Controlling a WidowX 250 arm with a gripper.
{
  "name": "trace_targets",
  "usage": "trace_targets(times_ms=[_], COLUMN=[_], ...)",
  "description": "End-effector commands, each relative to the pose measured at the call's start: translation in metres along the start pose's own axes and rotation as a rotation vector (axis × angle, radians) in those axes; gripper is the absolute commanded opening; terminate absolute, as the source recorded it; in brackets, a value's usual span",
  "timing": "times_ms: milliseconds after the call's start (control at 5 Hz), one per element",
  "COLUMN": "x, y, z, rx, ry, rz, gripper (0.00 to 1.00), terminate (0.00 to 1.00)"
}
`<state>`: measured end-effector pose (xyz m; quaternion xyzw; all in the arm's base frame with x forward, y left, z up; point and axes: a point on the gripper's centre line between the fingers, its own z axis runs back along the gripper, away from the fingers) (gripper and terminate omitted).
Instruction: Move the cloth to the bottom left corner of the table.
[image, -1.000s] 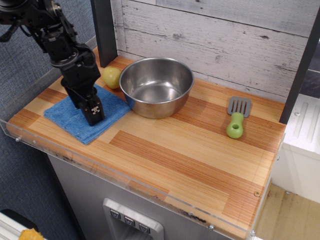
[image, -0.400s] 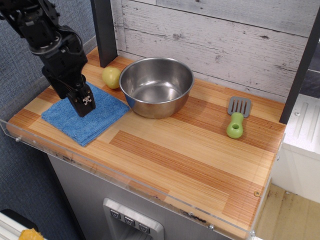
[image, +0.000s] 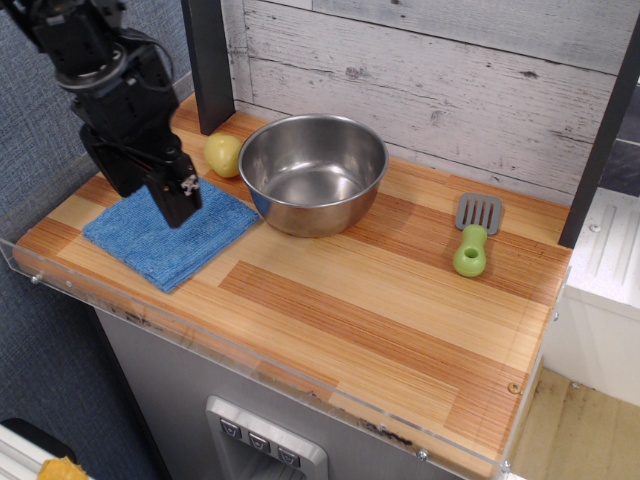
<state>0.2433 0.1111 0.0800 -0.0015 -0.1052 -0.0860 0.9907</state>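
Note:
The blue cloth lies flat on the left end of the wooden table, near its front left corner and just left of the steel bowl. My black gripper hangs a little above the cloth's middle, pointing down and apart from it. Its fingers stand apart, with a gap between them. It holds nothing.
A steel bowl stands at the back middle, with a yellow-green fruit to its left behind the cloth. A grey spatula with a green handle lies at the right. A clear acrylic rim runs along the front edge. A dark post stands behind.
The gripper has lifted off the cloth and moved up and back. The cloth shifted slightly left and now lies free.

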Motion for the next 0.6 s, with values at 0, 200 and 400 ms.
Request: trace_targets(times_ms=[0, 200, 400], x=[0.001, 0.0, 0.0], y=[-0.037, -0.052, -0.052], z=[-0.002, 0.001, 0.001], rx=[0.024, 0.038, 0.038], ry=[0.014, 0.141, 0.141], rz=[0.031, -0.03, -0.03], gripper=[1.0, 1.0, 1.0], terminate=[0.0, 0.0, 1.0])
